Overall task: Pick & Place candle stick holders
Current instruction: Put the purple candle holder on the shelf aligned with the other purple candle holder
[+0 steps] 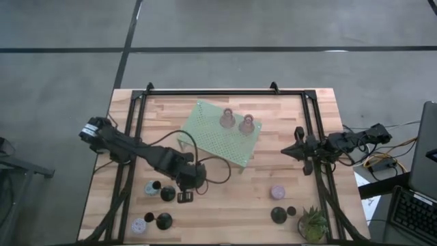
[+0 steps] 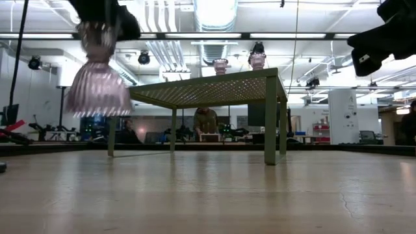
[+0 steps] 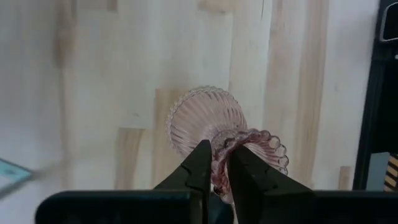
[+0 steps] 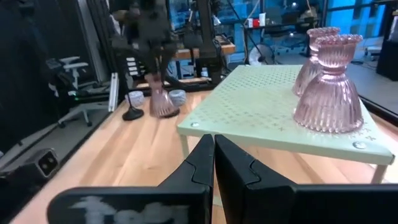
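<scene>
Above the near-left tabletop, left gripper (image 3: 221,163) is clamped on a pink glass holder (image 3: 211,121), lifted clear. Transfer step, I judge; next: carry right onto the green stand (image 1: 205,119) beside two pink holders (image 1: 237,121). Right gripper (image 1: 285,152) waits closed, far right.

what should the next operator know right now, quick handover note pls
Left gripper: shut on a pink glass holder, held clear above the table in the low view, in front of the green stand.
Right gripper: shut, empty, waiting at the table's right side, facing the stand.
Done: two pink glass holders stand upright on the stand.
Left: the held one still needs placing. On the table remain two black holders and two pale ones front left, plus a lavender one and a black one front right, near the potted plant.
</scene>
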